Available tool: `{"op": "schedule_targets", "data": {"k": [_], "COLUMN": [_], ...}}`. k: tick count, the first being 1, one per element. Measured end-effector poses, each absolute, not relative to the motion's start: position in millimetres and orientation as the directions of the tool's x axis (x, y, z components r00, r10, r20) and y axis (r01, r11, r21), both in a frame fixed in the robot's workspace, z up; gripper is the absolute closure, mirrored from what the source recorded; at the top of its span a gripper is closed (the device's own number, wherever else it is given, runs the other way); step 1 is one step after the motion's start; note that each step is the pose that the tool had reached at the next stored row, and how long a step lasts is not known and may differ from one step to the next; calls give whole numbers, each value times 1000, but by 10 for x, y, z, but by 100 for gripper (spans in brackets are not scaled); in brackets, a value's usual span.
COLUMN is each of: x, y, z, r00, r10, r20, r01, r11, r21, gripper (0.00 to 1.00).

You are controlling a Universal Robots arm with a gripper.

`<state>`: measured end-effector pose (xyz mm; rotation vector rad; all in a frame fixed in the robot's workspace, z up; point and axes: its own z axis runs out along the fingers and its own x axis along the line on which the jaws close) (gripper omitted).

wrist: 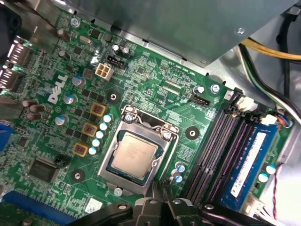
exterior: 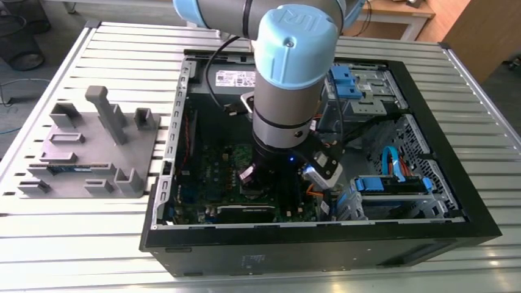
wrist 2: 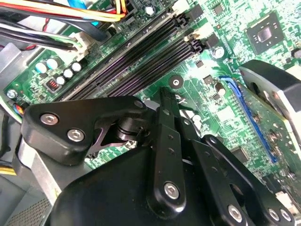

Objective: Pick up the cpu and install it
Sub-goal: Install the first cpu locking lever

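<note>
The cpu (wrist: 135, 151), a small square chip with a silvery top, lies flat in the metal-framed socket (wrist: 162, 134) on the green motherboard (wrist: 155, 84). In the first wrist view my gripper (wrist: 162, 201) hovers just beside the socket's edge, apart from the chip. The second wrist view shows the gripper's (wrist 2: 163, 101) black linkage above the board near the dark memory slots (wrist 2: 141, 61). In the exterior view the arm reaches straight down into the open computer case (exterior: 456, 201), with the gripper (exterior: 258, 178) low over the motherboard. Nothing is seen held.
A blue memory stick (wrist: 247, 165) sits in a slot beside the socket. Cable bundles (wrist 2: 70, 14) and drive bays (exterior: 391, 186) crowd the case's right side. A grey fixture tray (exterior: 89, 152) with upright holders lies on the slatted table at the exterior view's left.
</note>
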<state>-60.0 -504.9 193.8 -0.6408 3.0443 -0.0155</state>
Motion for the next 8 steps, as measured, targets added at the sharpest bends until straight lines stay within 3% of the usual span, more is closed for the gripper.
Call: {"op": "schedule_targets", "data": {"k": [8], "x": [-600], "y": [-5050], "z": [2152], "r00": [-915], "r10": [-403], "r20": [-27], "r01": [-403], "r11": [915], "r21": [-16], "gripper": [89]}}
